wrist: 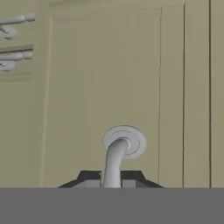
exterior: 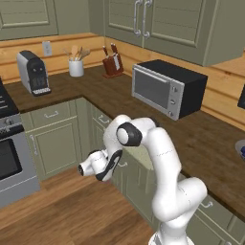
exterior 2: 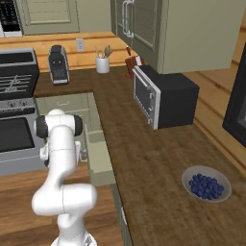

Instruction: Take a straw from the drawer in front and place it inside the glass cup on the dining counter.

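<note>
**Ana:** Hand view puts the gripper [wrist: 111,179] right up against the drawer [wrist: 109,87] front, its two dark tips pinched on either side of the silver bar handle [wrist: 114,164], just below the round mount where the bar meets the panel.

**Ben:** So it's clenched on the handle?

**Ana:** Yes, clamped on the bar with no gap showing. I'd judge that's the hold for pulling the drawer out, since the flat sage-green panel offers nothing else to grab.

**Ben:** Where does that sit in the kitchen?

**Ana:** In the left base view the arm [exterior: 158,158] folds down below the front edge of the dark countertop [exterior: 206,139], with the hand reaching in at the cabinet row under the microwave [exterior: 167,86].

**Ben:** And the straw?

**Ana:** Presumably inside the drawer, which looks only partly open, so it's hidden. The glass cup and dining counter I can't place from these views.

**Ben:** Anything nearby to worry about?

**Ana:** A bowl of blueberries [exterior 2: 206,185] sits near the countertop's edge, well apart from the hand.
</note>
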